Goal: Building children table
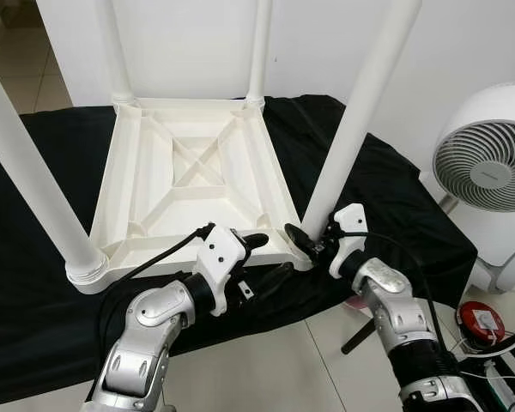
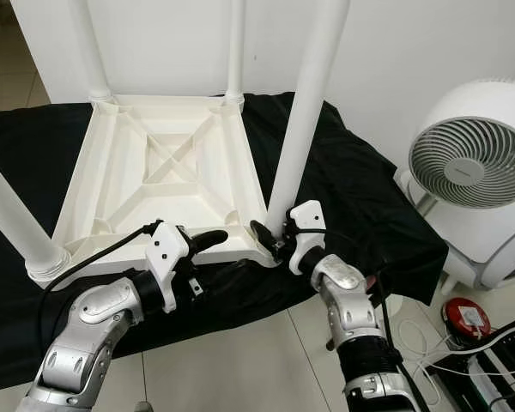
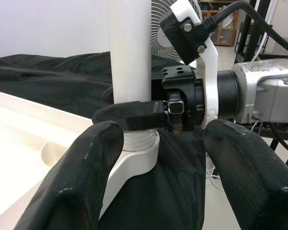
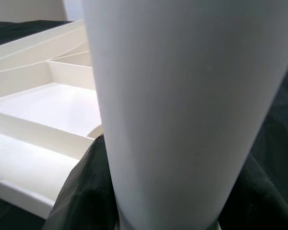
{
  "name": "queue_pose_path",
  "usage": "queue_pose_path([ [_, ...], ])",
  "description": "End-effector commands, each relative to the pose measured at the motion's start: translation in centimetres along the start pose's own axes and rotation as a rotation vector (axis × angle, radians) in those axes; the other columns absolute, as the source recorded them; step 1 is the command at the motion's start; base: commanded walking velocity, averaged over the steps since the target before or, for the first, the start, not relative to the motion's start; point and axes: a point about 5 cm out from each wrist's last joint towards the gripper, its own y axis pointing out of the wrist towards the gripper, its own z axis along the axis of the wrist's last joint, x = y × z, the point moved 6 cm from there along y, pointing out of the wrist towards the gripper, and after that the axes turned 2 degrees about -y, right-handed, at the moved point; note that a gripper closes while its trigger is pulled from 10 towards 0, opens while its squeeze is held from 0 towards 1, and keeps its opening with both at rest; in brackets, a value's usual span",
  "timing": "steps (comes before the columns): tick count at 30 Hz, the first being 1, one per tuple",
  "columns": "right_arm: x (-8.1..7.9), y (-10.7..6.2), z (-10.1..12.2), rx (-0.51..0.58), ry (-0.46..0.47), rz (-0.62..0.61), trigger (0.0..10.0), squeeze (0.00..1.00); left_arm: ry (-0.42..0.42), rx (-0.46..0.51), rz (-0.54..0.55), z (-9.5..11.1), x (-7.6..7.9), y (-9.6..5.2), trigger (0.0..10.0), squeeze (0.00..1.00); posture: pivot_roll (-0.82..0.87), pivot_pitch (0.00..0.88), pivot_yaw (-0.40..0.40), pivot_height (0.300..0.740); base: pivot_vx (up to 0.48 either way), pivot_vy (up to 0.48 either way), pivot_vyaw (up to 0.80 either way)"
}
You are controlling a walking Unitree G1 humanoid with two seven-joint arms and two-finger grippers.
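Scene: a white plastic children's table [image 1: 189, 172] is lying upside down on a black cloth [image 1: 34, 326], its four legs pointing up.
Right pincer [image 1: 313, 243]: it is clenching the base of the near right leg [image 1: 360, 120], just above the threaded collar where the leg is meeting the corner socket; one finger [image 3: 134, 116] is pressing against the front of the leg.
Left pincer [image 1: 266, 257]: it is hovering released, fingers spread, beside the table's near edge and close to the same corner, grasping nothing.
Other legs: the near left leg [image 1: 26, 180] and the two far legs [image 1: 259, 51] are standing in their sockets.
Risk: the leg is leaning slightly, so turning it now could cross the thread or pop it from the socket; with nothing steadying the tabletop, it could also slide on the cloth.
Containers: none; the ribbed hollows under the tabletop are holding nothing.
Nearby: a white fan [image 1: 489, 172] is standing on the floor to the right.
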Motion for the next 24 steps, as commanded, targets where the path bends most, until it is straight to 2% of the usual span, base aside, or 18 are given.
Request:
queue_pose_path([
  [1, 1.1, -0.3, -0.2, -0.022, -0.011, -0.094, 10.0, 0.0, 0.001, 0.008, 0.054, 0.1, -0.5, 0.0, 10.0, 0.0, -0.01, 0.0, -0.073, 0.74, 0.0, 0.0, 0.0],
  [8, 0.2, -0.8, -0.5, -0.048, 0.004, -0.359, 10.0, 0.0, 0.007, 0.015, 0.051, 0.3, -0.8, 0.2, 10.0, 0.0, 0.0, 0.0, -0.07, 0.74, 0.0, 0.0, 0.0],
  [15, -0.7, -0.5, -0.5, -0.064, 0.036, -0.38, 10.0, 0.0, 0.014, 0.019, 0.049, 0.5, -1.1, 0.3, 10.0, 0.0, 0.0, 0.0, -0.068, 0.74, 0.0, 0.0, 0.0],
  [16, -0.7, -0.5, -0.5, -0.06, 0.044, -0.361, 10.0, 1.0, 0.016, 0.02, 0.047, 0.5, -1.1, 0.3, 10.0, 0.0, 0.0, 0.0, -0.072, 0.74, 0.0, 0.0, 0.0],
  [20, -0.9, -0.3, -0.3, -0.047, 0.061, -0.331, 10.0, 1.0, 0.018, 0.022, 0.046, 0.6, -1.1, 0.4, 10.0, 0.0, 0.0, 0.0, -0.073, 0.74, 0.0, 0.0, 0.0],
  [23, -1.4, -0.3, 0.0, -0.039, 0.066, -0.257, 10.0, 1.0, 0.017, 0.025, 0.052, 0.6, -1.2, 0.4, 10.0, 0.0, 0.0, 0.0, -0.074, 0.74, 0.0, 0.0, 0.0],
  [24, -1.1, -0.4, 0.3, -0.029, 0.047, -0.216, 10.0, 1.0, 0.016, 0.026, 0.054, 0.7, -1.2, 0.4, 10.0, 0.0, 0.0, 0.0, -0.072, 0.74, 0.0, 0.0, 0.0],
])
